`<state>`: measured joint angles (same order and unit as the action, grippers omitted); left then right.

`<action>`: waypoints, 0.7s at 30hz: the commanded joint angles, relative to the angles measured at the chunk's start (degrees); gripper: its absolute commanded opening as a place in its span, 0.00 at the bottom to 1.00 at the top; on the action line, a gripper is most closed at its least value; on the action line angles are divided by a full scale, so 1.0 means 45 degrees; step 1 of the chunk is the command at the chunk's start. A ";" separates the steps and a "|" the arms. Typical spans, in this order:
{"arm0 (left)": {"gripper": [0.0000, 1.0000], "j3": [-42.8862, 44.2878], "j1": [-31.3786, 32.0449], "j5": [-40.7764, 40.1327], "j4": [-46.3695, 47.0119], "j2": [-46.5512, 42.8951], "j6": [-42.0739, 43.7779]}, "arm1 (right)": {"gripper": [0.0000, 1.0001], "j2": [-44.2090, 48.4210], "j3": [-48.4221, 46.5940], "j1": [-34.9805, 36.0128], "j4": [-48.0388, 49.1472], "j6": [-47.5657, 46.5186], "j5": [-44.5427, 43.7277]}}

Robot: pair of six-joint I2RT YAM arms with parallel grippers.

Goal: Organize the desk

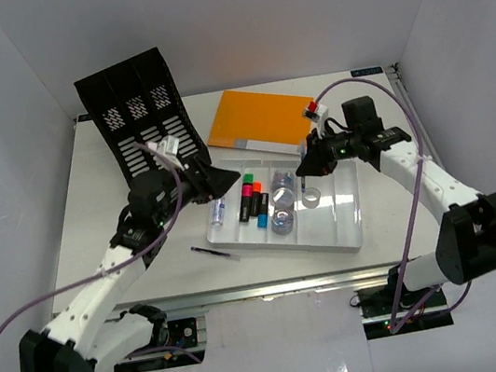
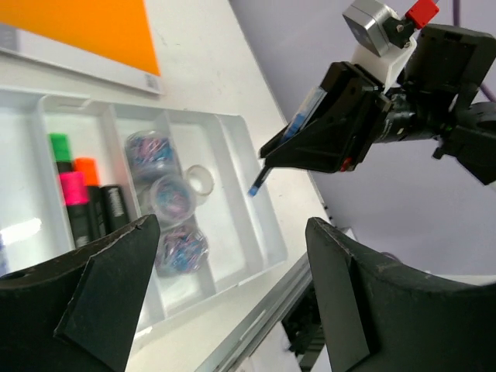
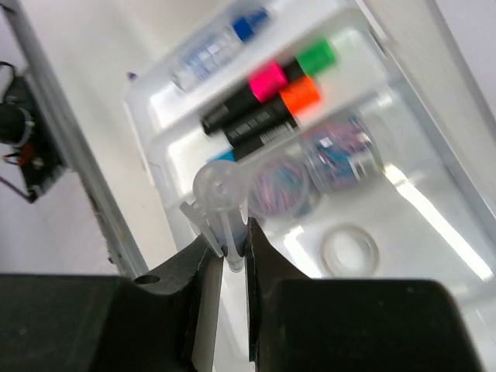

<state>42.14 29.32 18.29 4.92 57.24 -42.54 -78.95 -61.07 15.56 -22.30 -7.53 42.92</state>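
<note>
Because the right hand (image 1: pixel 305 170) pinches a slim pen (image 3: pixel 223 203) around its middle, with the blue tip hanging free, the pen could pivot or slip out, likely landing among the jars of paper clips (image 1: pixel 281 204) or on the tape roll (image 1: pixel 311 199) rather than in a free slot. The white tray (image 1: pixel 349 227) sits mid-counter, and a low tip might catch its dividers. The left hand (image 1: pixel 223 178) is near, across the tray, so a reach by either arm risks a knock between them. The right arm bends in from the right side, wrist tilted down, its hand closed on the pen above the tray's right half. The left arm stretches forward from its base, its hand wide open and empty over the tray's left end, near the highlighters (image 1: pixel 251 195). The white counter (image 1: pixel 90 201) spreads beneath everything, and a second pen (image 1: pixel 216 251) lies on it just in front of the tray.
</note>
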 commanded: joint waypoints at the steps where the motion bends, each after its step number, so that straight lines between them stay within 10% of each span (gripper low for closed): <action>1: 0.88 -0.1314 -0.0123 -0.2059 -0.3333 -0.2910 0.1133 | 0.08 0.0187 0.0741 -0.1508 -0.2925 -0.1087 -0.2199; 15: 0.96 -0.3419 -0.0156 -0.3714 -0.5117 -0.6312 -0.1614 | 0.09 -0.2300 0.0525 -0.4434 -0.6080 -0.2130 -0.2107; 21: 0.98 -0.3721 -0.0149 -0.3772 -0.5252 -0.5787 -0.2609 | 0.47 -0.2554 0.0468 -0.4588 -0.6021 -0.2037 -0.2175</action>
<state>26.55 28.93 2.51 -17.40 30.10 -50.30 -89.97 -56.48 -4.47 -47.77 -15.90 33.15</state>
